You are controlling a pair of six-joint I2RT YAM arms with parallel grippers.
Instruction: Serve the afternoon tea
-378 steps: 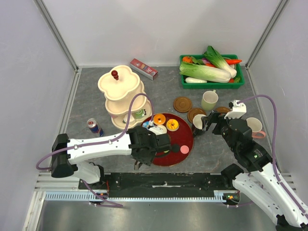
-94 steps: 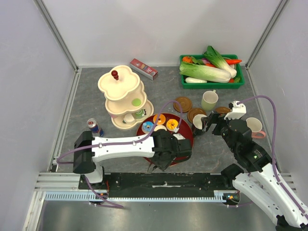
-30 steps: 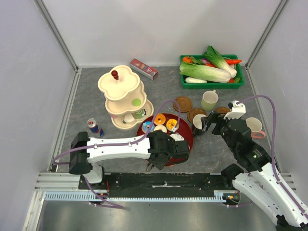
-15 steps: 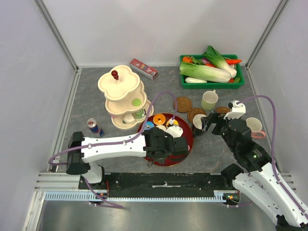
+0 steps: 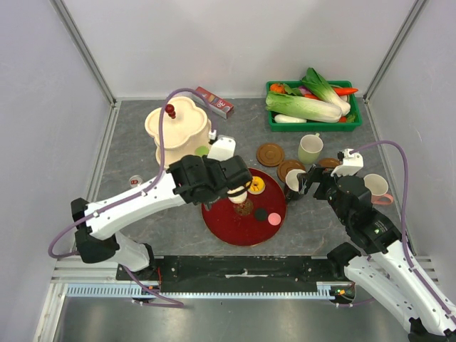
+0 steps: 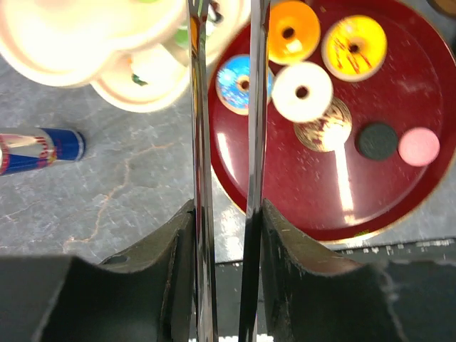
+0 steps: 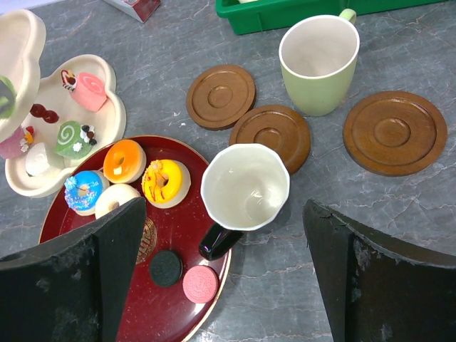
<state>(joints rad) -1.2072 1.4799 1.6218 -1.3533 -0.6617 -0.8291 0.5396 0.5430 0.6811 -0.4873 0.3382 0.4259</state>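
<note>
The left gripper (image 6: 226,28) has its two thin, glossy fingers (image 6: 200,142) drawn almost together, leaving only a narrow slot. Their tips run off the top of the wrist view, so it cannot be told whether anything is pinched there. Beneath them lies the round red tray (image 6: 285,206), lacquer-shiny and finely speckled. It carries ring-shaped toys: a blue donut (image 6: 231,82) seen through the slot, an orange donut (image 6: 292,32), a yellow donut (image 6: 354,48) and a smooth white donut (image 6: 302,91). Next to these lie two flat discs, a matte black sweet (image 6: 376,140) and a pink sweet (image 6: 419,146). Just beside the tray is the cream tiered stand (image 6: 85,43), its smooth plates scalloped at the edge. A drink can (image 6: 35,148) sits on the grey, vein-cracked table (image 6: 128,199). The right gripper (image 7: 224,210) has its blunt, matte black jaws spread wide and grips nothing. Between them in its wrist view stands the black mug (image 7: 244,187), faceted at the rim and white inside, its handle reaching over the tray's edge. Beyond it lie three round brown discs of ringed, wood-like finish. The left coaster (image 7: 221,96) and middle coaster (image 7: 270,137) lie rim to rim, and the right coaster (image 7: 390,132) lies apart. The pale green mug (image 7: 318,60) stands upright among them. The stand's bottom plate holds a pink swirl cake (image 7: 89,91) and a green swirl cake (image 7: 73,137).
</note>
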